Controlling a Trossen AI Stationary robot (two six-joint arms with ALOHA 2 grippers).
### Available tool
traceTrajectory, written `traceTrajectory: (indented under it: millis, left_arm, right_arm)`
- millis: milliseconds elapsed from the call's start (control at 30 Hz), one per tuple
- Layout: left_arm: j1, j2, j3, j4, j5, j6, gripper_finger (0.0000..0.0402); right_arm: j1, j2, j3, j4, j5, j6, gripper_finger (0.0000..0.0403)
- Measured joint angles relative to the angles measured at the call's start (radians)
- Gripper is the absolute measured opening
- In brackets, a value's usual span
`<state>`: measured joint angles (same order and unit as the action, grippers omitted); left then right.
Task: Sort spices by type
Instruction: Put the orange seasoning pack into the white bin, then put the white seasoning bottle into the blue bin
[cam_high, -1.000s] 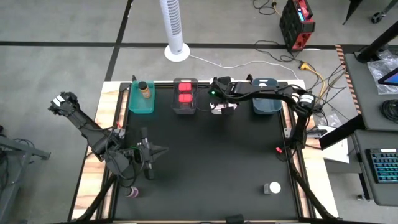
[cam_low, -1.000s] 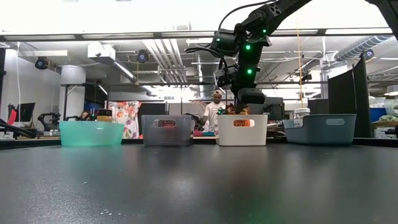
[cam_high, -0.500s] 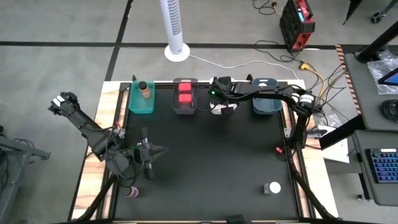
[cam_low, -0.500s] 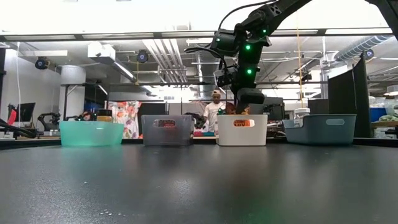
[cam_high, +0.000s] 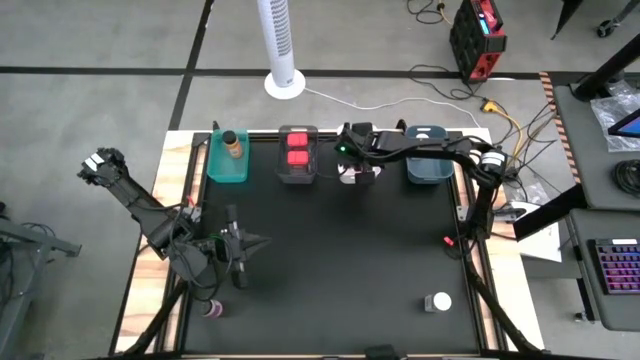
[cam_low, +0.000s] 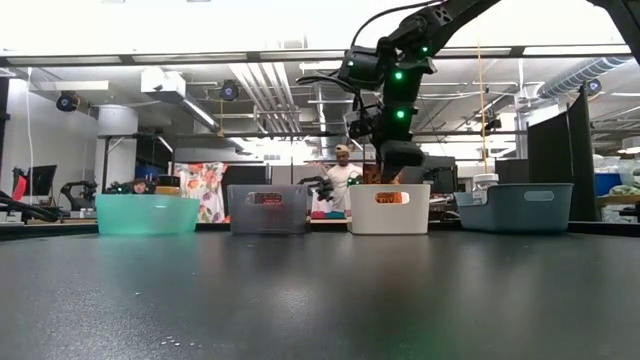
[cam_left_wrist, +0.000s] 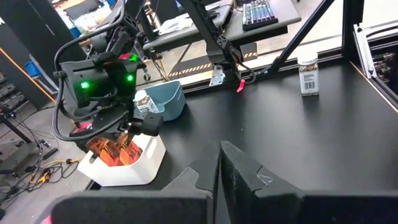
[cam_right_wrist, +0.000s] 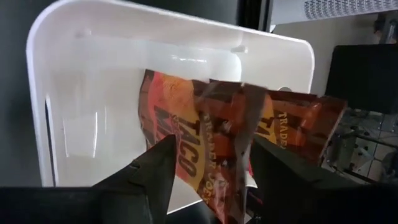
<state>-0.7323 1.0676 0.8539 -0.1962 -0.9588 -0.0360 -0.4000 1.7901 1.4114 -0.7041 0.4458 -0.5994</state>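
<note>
A black bench (cam_high: 330, 260) fills the middle of the workshop, with a white tower fan on the grey floor behind it and a person moving about in the background beyond the far edge. 4 bins stand in a row along that far edge. The right hand (cam_high: 352, 168) hangs directly over the white bin (cam_low: 389, 209), so the packet (cam_right_wrist: 205, 146) lies straight below its fingers, long side running across the bin's width, with a 2nd packet (cam_right_wrist: 298, 124) overlapping it. From the wrist view the 2 fingers stand apart, astride the top packet without pinching it; I judge it is letting go, not picking up. The teal bin (cam_high: 227, 158) holds 1 brown bottle (cam_high: 233, 143), the grey bin (cam_high: 297, 155) holds 2 red tubs (cam_high: 297, 149), and the blue bin (cam_left_wrist: 166, 102) holds 1 white-capped jar (cam_left_wrist: 142, 102). 2 items remain loose: a white-capped jar (cam_high: 438, 301) near the front right corner, closer to the right arm, and a purple bottle (cam_high: 213, 309) at the front left, just beside the waiting left hand (cam_high: 238, 258), whose fingers look pressed together and empty.
</note>
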Motion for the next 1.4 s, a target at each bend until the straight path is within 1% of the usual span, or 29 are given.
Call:
traceTrajectory:
  millis: [200,400,567,767,867,967,1033,1067,1233,1400]
  left_arm:
    - [0.0,0.0,0.0,0.0,0.0,0.0,0.0]
    - [0.0,0.0,0.0,0.0,0.0,0.0,0.0]
    - [0.0,0.0,0.0,0.0,0.0,0.0,0.0]
    - [0.0,0.0,0.0,0.0,0.0,0.0,0.0]
    - [0.0,0.0,0.0,0.0,0.0,-0.003,0.0]
    - [0.0,0.0,0.0,0.0,0.0,-0.011,0.0]
    - [0.0,0.0,0.0,0.0,0.0,-0.017,0.0]
    - [0.0,0.0,0.0,0.0,0.0,-0.019,0.0]
    - [0.0,0.0,0.0,0.001,0.0,-0.038,0.0]
    - [0.0,0.0,0.0,0.001,0.001,-0.072,0.0]
  right_arm:
    - [0.0,-0.003,0.036,-0.005,0.001,0.006,0.0208]
    - [0.0,-0.003,0.081,-0.072,0.002,0.028,0.0219]
    - [0.002,-0.003,0.138,-0.192,-0.001,0.063,0.0228]
    - [0.006,-0.004,0.229,-0.352,-0.002,0.142,0.0239]
    - [0.011,-0.005,0.284,-0.459,-0.002,0.204,0.0243]
    - [0.014,-0.005,0.35,-0.593,-0.013,0.303,0.0244]
    - [0.016,-0.009,0.391,-0.675,-0.058,0.374,0.0243]
    - [0.016,-0.013,0.409,-0.714,-0.102,0.412,0.0242]
    - [0.022,-0.049,0.466,-0.856,-0.403,0.615,0.0237]
    - [0.075,-0.129,0.428,-0.869,-0.671,0.863,0.0233]
